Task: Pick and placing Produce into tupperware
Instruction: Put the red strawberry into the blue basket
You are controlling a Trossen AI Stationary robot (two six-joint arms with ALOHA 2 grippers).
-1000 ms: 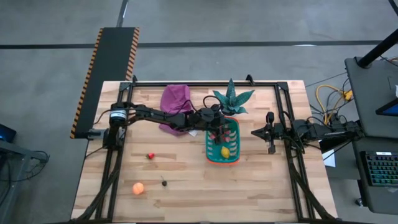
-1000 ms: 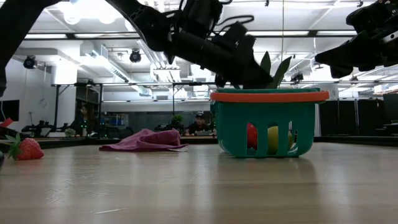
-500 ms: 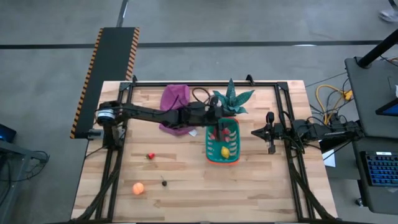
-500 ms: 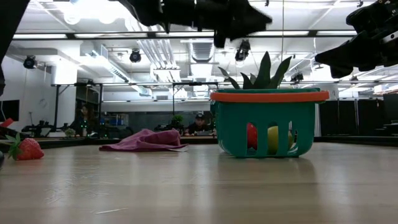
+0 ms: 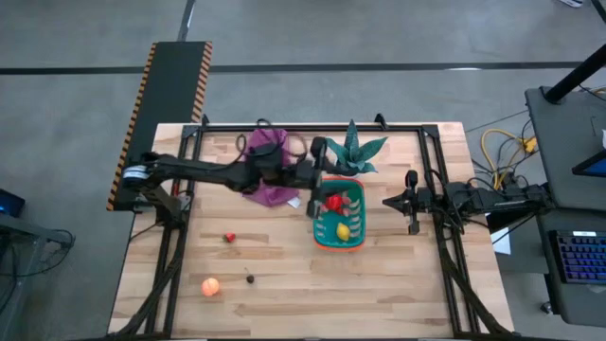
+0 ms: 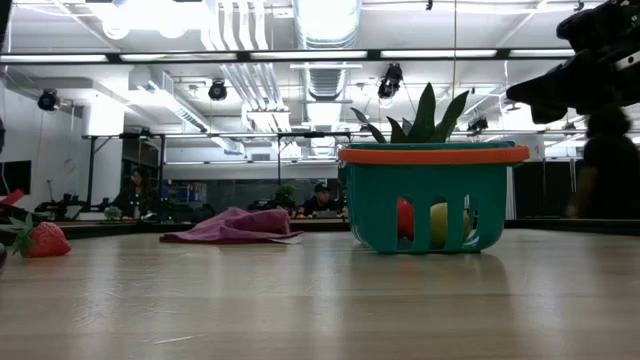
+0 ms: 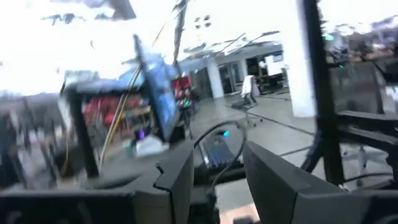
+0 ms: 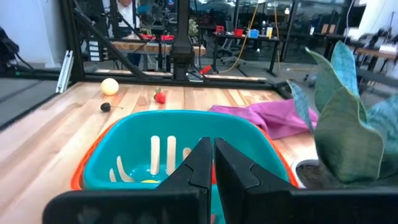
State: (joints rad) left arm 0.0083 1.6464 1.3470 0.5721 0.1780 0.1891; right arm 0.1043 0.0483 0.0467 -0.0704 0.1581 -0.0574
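- The orange ball [image 5: 210, 286] is nearest me. It lies on the wooden table [image 5: 379, 284] at about 8 o'clock from the teal basket [image 5: 338, 245], well apart from it.
- A small dark piece [image 5: 250, 278] sits on the same 8 o'clock line, closer to the basket. It is tiny, so I judge it needs the most careful centring. I plan to leave it for last.
- The strawberry [image 5: 229, 238] lies at roughly 9 o'clock from the basket, with bare wood all round it. I judge it the easiest next pick: come straight down with the fingers on either side of its body, not its leafy cap.
- The basket already holds a red fruit [image 5: 333, 202] and a yellow lemon [image 5: 342, 230], so the task is partly done.
- The left gripper [image 5: 317, 188] hangs high at the basket's 11 o'clock corner, out of the table-level camera's sight. Its fingers [image 7: 180, 180] stand partly apart, and I see nothing between them.
- To do this step well, I would swing toward 9 o'clock while high, clear of the orange rim, and descend only once over the strawberry.
- The right gripper [image 5: 388, 202] waits at 3 o'clock from the basket, fingers pressed together and empty. I would leave it there.
- Farther back, the purple cloth [image 5: 267, 161] lies at 10 o'clock and the potted spiky plant [image 5: 352, 152] at 12 o'clock. Neither needs moving.
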